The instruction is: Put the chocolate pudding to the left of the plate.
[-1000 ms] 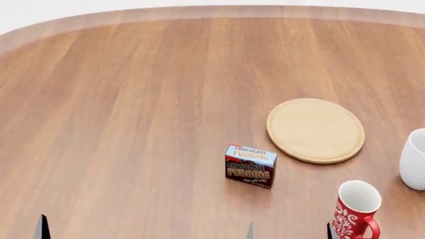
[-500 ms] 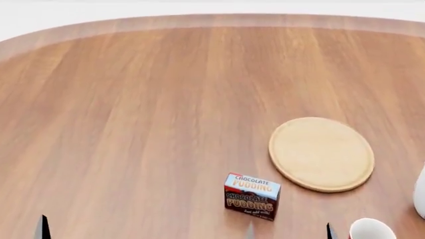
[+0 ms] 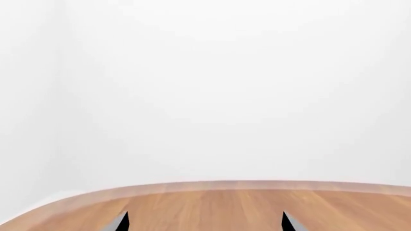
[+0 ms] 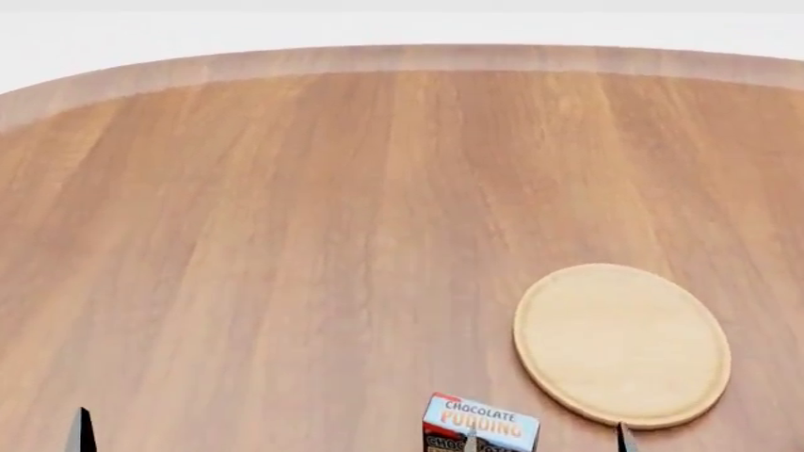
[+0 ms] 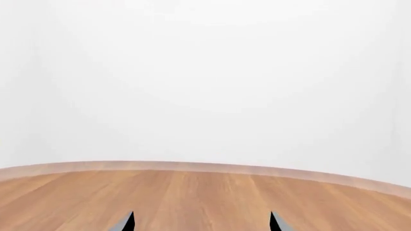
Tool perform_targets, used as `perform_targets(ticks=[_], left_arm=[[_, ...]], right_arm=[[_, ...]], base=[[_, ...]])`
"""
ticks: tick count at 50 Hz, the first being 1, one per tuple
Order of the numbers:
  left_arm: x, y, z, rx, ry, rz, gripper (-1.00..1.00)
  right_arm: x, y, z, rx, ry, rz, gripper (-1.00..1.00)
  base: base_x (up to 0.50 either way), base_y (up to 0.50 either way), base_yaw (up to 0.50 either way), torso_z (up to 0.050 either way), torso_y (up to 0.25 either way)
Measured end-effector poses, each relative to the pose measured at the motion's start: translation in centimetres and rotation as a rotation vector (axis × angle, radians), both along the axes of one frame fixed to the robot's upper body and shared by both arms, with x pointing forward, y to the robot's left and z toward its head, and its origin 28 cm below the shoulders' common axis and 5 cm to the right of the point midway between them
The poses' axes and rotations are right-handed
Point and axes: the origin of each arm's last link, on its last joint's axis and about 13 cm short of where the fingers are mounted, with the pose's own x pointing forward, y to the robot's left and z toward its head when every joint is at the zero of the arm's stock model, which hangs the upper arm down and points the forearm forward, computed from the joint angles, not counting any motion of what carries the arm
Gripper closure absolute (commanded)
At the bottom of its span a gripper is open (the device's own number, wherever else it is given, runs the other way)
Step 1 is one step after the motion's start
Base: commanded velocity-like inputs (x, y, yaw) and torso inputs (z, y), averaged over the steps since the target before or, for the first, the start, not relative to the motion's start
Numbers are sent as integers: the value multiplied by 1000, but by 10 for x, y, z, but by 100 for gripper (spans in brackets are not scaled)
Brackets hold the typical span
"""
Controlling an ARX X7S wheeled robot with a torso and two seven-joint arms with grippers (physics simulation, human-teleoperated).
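The chocolate pudding (image 4: pixel 481 422) stands on the wooden table at the bottom edge of the head view, and only its light blue top and upper front show. The plate (image 4: pixel 622 344), a pale wood disc, lies just right of it and a little farther back. My right gripper (image 4: pixel 547 443) shows only as two fingertips at the bottom edge, one in front of the pudding. It is open and empty in the right wrist view (image 5: pixel 202 224). My left gripper (image 3: pixel 204 224) is open and empty, with one fingertip (image 4: pixel 82 431) showing far left in the head view.
The round wooden table (image 4: pixel 314 217) stretches far back to its curved edge, with a white background beyond. Both wrist views show only the tabletop (image 3: pixel 212 207) and its far rim (image 5: pixel 192 167). No mugs are in view.
In the head view the table, plate and pudding have slid downward. The red and white mugs have left the picture. The fingertips keep the same places in the view.
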Motion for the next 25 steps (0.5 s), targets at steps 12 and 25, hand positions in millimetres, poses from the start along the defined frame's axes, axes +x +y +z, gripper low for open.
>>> perform_targets(ticks=[12,25], left_arm=[[0,0,0,2,2,-2,-100],[0,0,-1,3,3,-5,-100]], right_arm=[[0,0,0,-3,4,1,-100],[0,0,0,-2,4,3,-100]], base=[[266,0,0,0,0],[267,0,0,0,1]])
